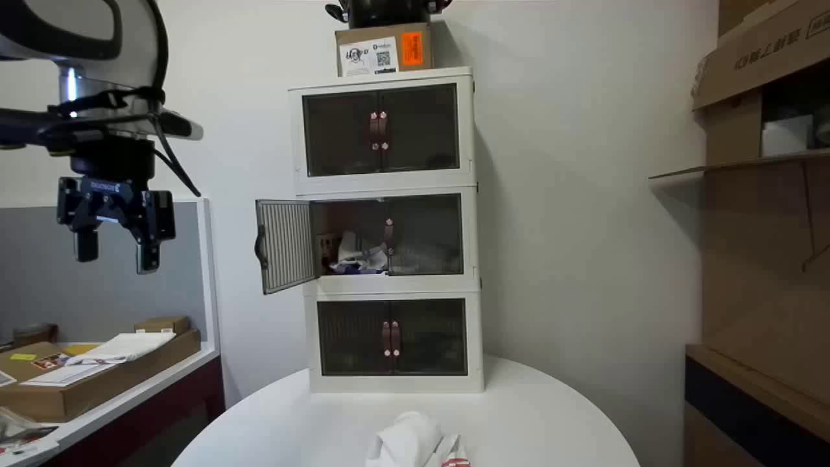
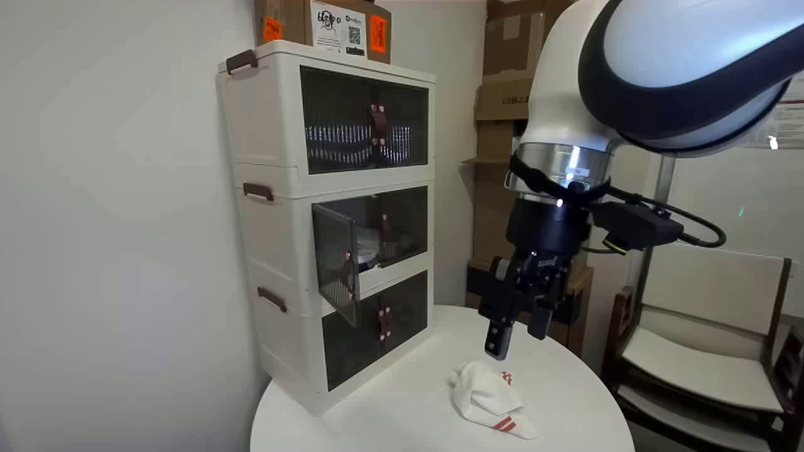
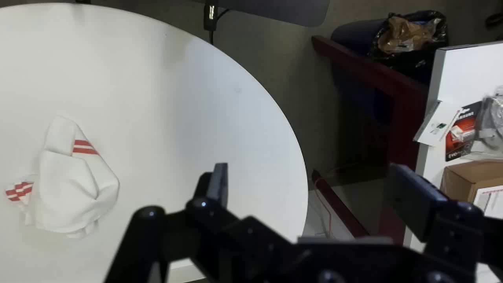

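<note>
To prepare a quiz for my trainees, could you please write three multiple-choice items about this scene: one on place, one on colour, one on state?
1. Where is the striped cloth?
A. On top of the cabinet
B. On the round table
C. In the gripper

2. What colour are the cloth's stripes?
A. Red
B. Blue
C. Green

3. How do the cabinet's middle doors stand?
A. Both shut
B. Both open
C. One open, one shut

1 B: the wrist view shows it lying there, apart from the open gripper.
2 A: red bands show on its white fabric.
3 C: in both exterior views, one juts outward, the other sits flush.
</note>
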